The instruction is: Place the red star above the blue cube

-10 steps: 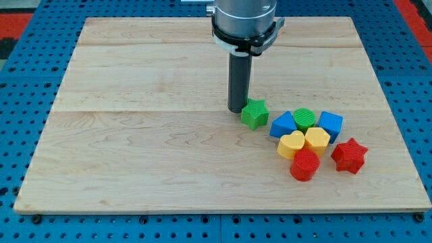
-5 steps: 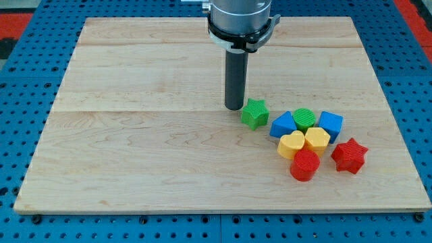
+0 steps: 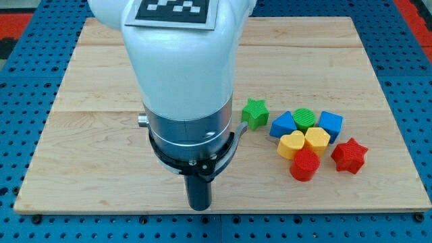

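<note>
Bright, even light; sharp focus (soft shadows only, no glare).

I counted eight blocks on the worktop (image 3: 101, 81), all on the view's right. Two were red: a red star (image 3: 349, 155) and a red cylinder (image 3: 305, 164). Two were blue: a blue cube (image 3: 331, 124) and a second blue block (image 3: 283, 125). Two were yellow: a yellow heart (image 3: 291, 144) and a yellow hexagon (image 3: 316, 140). Two were green: a green star (image 3: 254, 113) and a green cylinder (image 3: 304, 119). There was one rod, with my tip (image 3: 199, 206) at its end.
</note>
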Robot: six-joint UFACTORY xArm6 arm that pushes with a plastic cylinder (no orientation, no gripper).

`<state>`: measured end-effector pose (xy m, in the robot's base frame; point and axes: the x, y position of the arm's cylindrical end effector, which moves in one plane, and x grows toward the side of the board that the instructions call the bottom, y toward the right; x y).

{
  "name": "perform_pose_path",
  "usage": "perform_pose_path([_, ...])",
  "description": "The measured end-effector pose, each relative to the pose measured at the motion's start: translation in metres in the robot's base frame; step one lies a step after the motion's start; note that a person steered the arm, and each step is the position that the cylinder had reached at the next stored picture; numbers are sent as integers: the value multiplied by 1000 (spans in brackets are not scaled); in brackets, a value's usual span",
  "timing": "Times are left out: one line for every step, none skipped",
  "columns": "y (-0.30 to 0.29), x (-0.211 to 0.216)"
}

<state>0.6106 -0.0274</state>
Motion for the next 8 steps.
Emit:
perform_pose_path([5, 8])
perform_pose_path([5, 8])
perform_pose_path([58, 8])
perform_pose_path([180, 7])
perform_pose_path([241, -25])
perform_pose_path([233, -69])
perform_pose_path([230, -98])
perform_pose_path([245, -114])
